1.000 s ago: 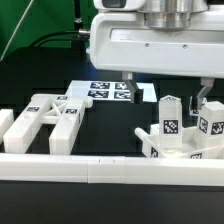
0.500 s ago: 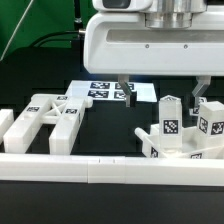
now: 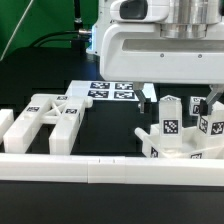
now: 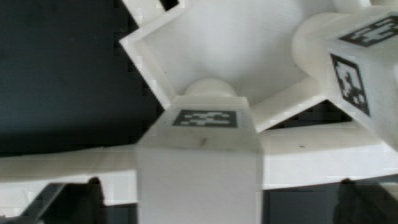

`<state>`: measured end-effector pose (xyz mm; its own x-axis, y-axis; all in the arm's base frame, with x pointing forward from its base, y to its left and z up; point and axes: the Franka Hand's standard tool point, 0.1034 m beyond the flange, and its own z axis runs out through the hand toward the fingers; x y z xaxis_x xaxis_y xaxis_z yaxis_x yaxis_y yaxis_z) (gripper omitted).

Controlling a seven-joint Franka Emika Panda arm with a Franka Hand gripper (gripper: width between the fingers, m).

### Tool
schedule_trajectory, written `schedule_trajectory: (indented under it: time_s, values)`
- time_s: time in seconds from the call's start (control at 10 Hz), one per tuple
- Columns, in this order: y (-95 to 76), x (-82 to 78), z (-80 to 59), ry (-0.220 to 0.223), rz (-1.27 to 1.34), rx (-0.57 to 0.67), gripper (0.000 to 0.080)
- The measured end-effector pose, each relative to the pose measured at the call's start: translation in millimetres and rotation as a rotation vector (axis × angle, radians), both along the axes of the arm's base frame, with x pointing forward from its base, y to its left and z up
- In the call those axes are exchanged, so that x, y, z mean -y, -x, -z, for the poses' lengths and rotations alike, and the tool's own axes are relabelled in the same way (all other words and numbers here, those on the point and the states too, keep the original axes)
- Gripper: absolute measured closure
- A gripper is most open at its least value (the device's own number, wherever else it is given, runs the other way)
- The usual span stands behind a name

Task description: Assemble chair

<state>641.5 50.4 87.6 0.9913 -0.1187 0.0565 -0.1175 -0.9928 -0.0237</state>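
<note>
My gripper is open and hangs over the cluster of white chair parts at the exterior view's right. Its fingers stand on either side of an upright tagged post, apart from it. A second tagged post stands just to the right. In the wrist view the post with its tag fills the middle. My gripper straddles it with dark gaps on both sides. A ladder-like frame lies at the exterior view's left.
The marker board lies flat behind the parts. A long white border bar runs along the front edge. Another white piece sits at the far left.
My gripper has moved slightly toward the exterior view's right, staying over the upright post in the right cluster. The parts have not moved.
</note>
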Motion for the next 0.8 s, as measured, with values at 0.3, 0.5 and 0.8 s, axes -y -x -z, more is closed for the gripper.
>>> schedule_trajectory:
  time_s: [0.3,0.5,0.8]
  values:
    - [-0.4,3.0,-0.2,0.001,0.004,0.001,0.0399]
    - [-4.5,3.2,-0.6,0.008,0.009,0.037,0.0512]
    - [-4.7,3.8,-0.7,0.007,0.028,0.037,0.0512]
